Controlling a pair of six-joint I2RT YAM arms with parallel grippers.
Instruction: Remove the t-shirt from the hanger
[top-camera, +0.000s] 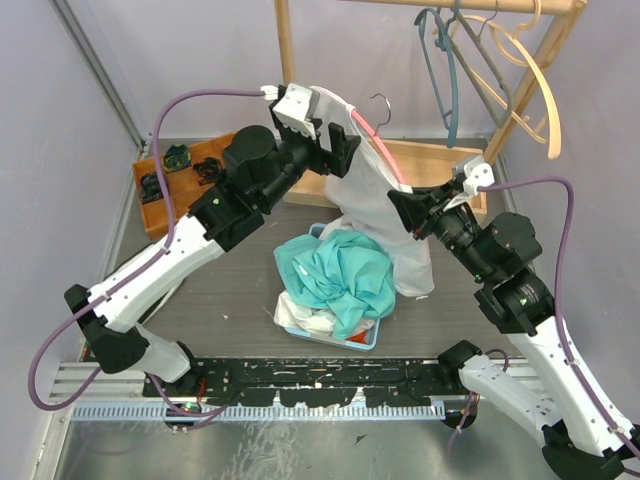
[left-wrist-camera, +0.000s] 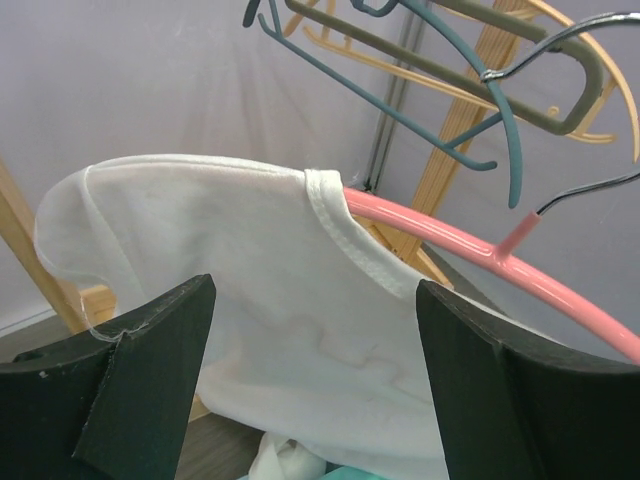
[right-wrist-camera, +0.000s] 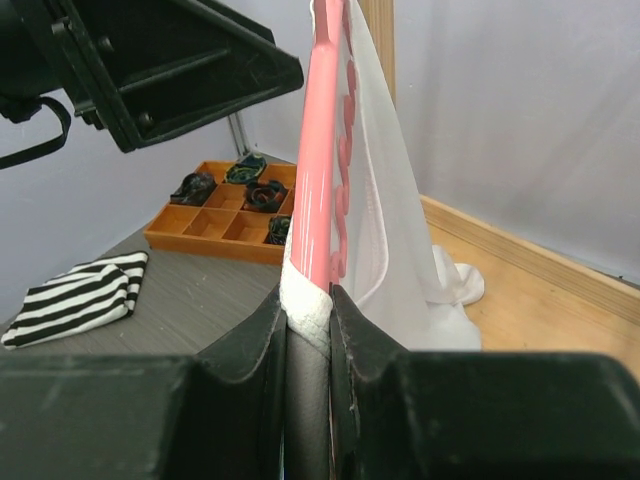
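The t-shirt (top-camera: 372, 195) is white and hangs in the air between the two arms, above the back part of the bench (top-camera: 230, 300), on a pink hanger (top-camera: 372, 135). It is not yet off. In the left wrist view the collar sits high on the pink bar, and the bar to the right of it is bare, but I judge that this is only the neck opening and both shoulders are still on. The shoulders and the body drape over the rest of the hanger.

The right claw (right-wrist-camera: 308, 312) is clamped on the low end of the hanger, w/ a bit of white fabric pinched in the same grip. The left claw (left-wrist-camera: 315, 335) stands wide apart and holds nothing. Its fingers are on each side of the shirt's upper part, close to it, but I cannot tell if they touch. What is left, in my view: take the cloth near the collar and draw it along the bar and over its end, while the right arm keeps the hanger steady.

The bench is dark grey. Under the shirt stands a light blue basket (top-camera: 368, 340) w/ a teal cloth (top-camera: 345, 270) and some white items. At the back left is an orange tray (top-camera: 152, 205) w/ compartments — small dark things lie in a few of them. A striped cloth (right-wrist-camera: 75, 295) lies flat on the bench. Behind is a wooden rack (top-camera: 285, 40) w/ spare hangers (top-camera: 447, 80), and the walls are pale lilac.
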